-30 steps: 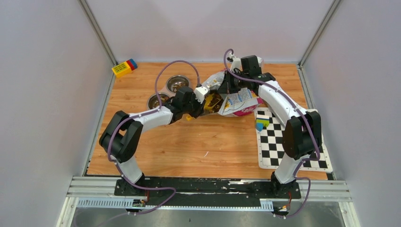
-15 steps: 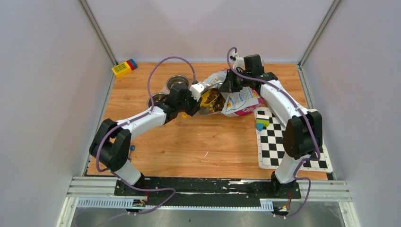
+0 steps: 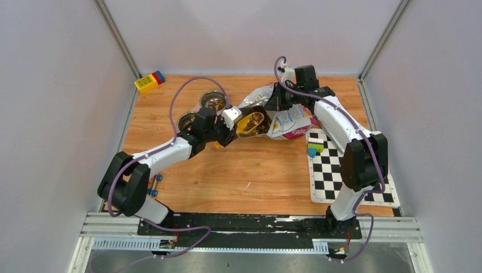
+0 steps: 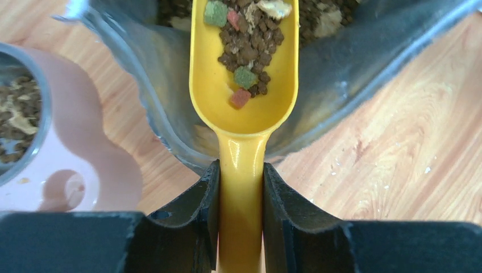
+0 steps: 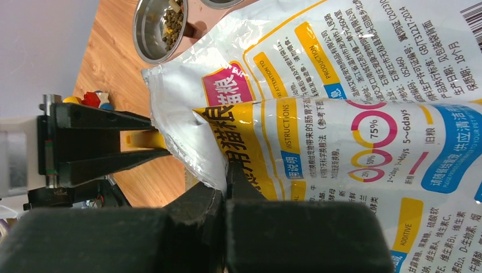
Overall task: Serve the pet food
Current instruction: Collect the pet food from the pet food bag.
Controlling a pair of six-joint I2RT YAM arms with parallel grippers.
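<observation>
My left fingers clench the yellow scoop, loaded with kibble at the mouth of the bag my right fingers pinch; the pink double bowl already holds some, this load not yet tipped.

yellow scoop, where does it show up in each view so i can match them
Top external: the yellow scoop sits at centre, its bowl in the mouth of the pet food bag.
Left wrist: scoop at centre, handle clamped in the left gripper, kibble in its bowl.
Right wrist: only a yellow sliver at left, between the other arm's jaws.
Shared landmark: that bag.
</observation>
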